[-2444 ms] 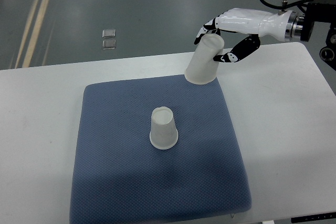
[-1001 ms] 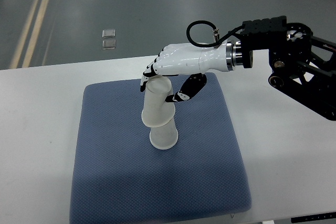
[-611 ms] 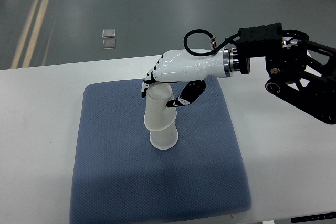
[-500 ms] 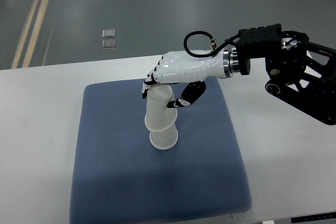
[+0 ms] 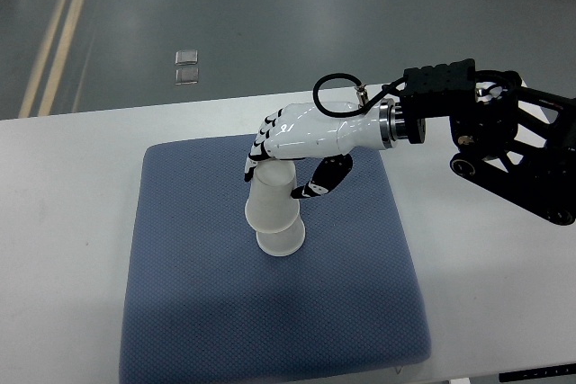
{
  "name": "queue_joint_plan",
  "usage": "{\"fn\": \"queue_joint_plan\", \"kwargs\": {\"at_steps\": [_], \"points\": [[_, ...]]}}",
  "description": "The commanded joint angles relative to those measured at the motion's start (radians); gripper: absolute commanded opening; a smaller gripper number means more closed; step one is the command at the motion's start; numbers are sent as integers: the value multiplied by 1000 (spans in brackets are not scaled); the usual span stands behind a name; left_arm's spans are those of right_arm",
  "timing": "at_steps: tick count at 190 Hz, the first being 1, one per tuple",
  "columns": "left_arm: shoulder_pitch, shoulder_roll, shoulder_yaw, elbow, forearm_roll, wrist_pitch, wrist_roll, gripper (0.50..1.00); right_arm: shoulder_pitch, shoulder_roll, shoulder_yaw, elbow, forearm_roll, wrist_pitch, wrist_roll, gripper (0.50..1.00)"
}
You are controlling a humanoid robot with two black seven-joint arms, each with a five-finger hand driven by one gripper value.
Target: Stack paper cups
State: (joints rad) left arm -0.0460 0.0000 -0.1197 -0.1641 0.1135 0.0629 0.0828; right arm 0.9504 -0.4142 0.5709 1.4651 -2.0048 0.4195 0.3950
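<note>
**Cup Lowered Over Cup on Blue Mat**

A white table (image 5: 72, 186) before a grey floor is covered at its middle by a blue cushioned mat (image 5: 198, 312). Near the mat's centre, 1 inverted paper cup (image 5: 282, 242) is seen standing, its lower rim showing beneath a 2nd inverted cup (image 5: 272, 200) that is set over it, tilted slightly. The 2nd cup is gripped near its top by the right hand (image 5: 292, 146), fingers (image 5: 256, 152) curled on the left side and thumb pressed on the right side. The black arm (image 5: 504, 146) is extended from the right edge.
</note>
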Motion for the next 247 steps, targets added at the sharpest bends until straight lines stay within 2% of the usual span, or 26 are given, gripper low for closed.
{"fn": "queue_joint_plan", "kwargs": {"at_steps": [1,53,85,111,139,160,196,222,247], "points": [[0,0,0,0,0,0,0,1000,1,-1,0,0,0,1,1,903],[0,0,0,0,0,0,0,1000,-1,-14,17,-3,14,-2,1,907],[0,0,0,0,0,0,0,1000,-38,12,124,-77,120,5,-10,907],[0,0,0,0,0,0,0,1000,-99,77,257,-212,383,15,-82,905],[0,0,0,0,0,0,0,1000,-151,134,348,-339,681,-13,-166,901],[0,0,0,0,0,0,0,1000,-211,169,399,-405,843,-111,-206,897],[0,0,0,0,0,0,0,1000,-266,198,399,-454,1080,-269,-245,899],[0,0,0,0,0,0,0,1000,-295,209,397,-476,1218,-334,-275,899],[0,0,0,0,0,0,0,1000,-312,233,402,-489,1284,-381,-277,901]]}}
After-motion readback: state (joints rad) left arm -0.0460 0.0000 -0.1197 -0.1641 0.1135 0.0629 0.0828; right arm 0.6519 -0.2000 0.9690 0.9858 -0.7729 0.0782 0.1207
